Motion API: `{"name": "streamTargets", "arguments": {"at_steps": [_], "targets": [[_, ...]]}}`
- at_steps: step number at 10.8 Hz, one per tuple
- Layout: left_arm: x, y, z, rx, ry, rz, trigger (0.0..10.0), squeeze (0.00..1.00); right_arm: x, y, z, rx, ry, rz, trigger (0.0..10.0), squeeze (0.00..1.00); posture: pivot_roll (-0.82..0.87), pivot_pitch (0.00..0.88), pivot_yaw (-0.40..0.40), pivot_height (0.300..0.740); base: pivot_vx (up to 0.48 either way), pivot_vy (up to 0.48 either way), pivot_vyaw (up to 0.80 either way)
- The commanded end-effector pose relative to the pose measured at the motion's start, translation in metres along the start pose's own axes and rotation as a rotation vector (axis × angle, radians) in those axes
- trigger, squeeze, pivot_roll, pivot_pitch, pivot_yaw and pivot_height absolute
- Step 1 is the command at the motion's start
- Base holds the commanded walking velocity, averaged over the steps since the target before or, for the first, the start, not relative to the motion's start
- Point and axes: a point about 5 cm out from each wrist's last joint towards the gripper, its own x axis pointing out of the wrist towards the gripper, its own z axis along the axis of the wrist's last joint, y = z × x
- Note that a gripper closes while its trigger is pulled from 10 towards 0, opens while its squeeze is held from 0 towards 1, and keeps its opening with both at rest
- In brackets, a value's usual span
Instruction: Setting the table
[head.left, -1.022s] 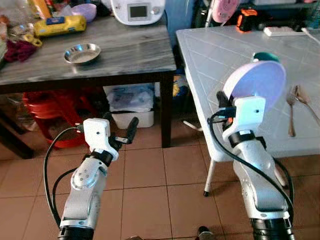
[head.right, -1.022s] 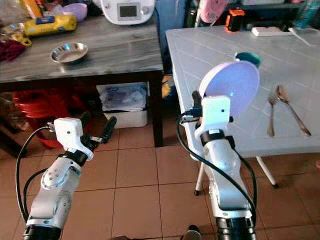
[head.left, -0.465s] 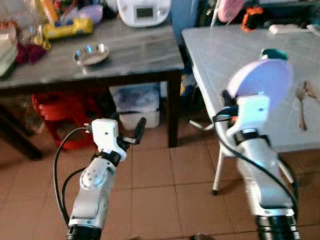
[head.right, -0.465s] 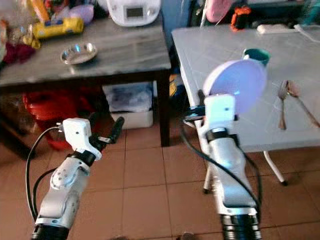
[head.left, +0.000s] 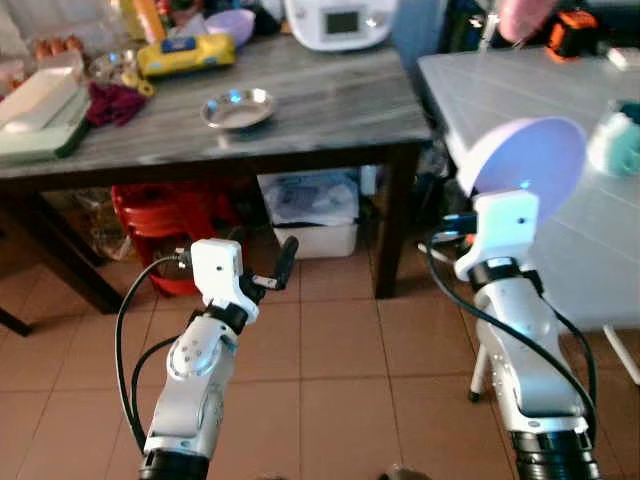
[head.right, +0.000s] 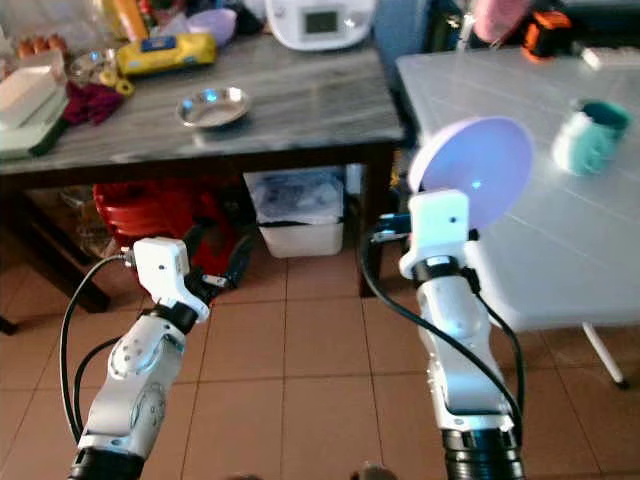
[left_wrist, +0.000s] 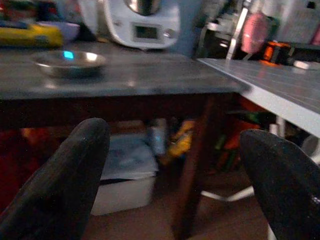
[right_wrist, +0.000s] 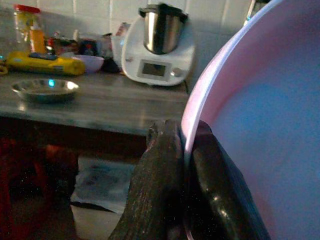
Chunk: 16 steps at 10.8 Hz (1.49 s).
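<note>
Two tabletops stand before the robot, a dark wooden one (head.left: 300, 110) and a pale tiled one (head.right: 520, 110), with a narrow gap between their near corners and open tile floor (head.left: 330, 360) in front of both. One steel dish (head.left: 237, 108), one white appliance (head.left: 340, 20) and one yellow pack (head.left: 185, 55) sit on the dark tabletop; one teal cup (head.right: 590, 135) sits on the pale one. The right gripper (right_wrist: 185, 165) is clamped on the rim of one lilac bowl (head.left: 525, 160), held upright above the pale tabletop's near edge, while the left gripper (left_wrist: 175, 165) hangs with fingers wide apart, holding nothing, low before the dark tabletop.
</note>
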Motion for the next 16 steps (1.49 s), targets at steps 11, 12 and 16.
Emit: {"name": "streamTargets", "arguments": {"at_steps": [11,12,16], "targets": [[-0.002,0.001,0.003,0.026,-0.027,0.006,10.0,0.0,0.002,0.01,0.006,0.035,-0.038,0.033,10.0,0.0,-0.11,0.126,0.08,0.74,0.113,0.216,0.31],[-0.001,0.001,0.004,0.021,-0.036,-0.002,10.0,0.0,0.002,0.011,0.006,0.038,-0.038,0.037,10.0,0.0,-0.11,0.123,0.08,0.74,0.0,0.0,0.0],[-0.002,-0.003,0.005,0.022,-0.044,-0.048,10.0,0.0,0.004,0.011,0.009,0.035,-0.053,0.041,10.0,0.0,-0.11,0.113,0.079,0.74,0.0,0.0,-0.53]]}}
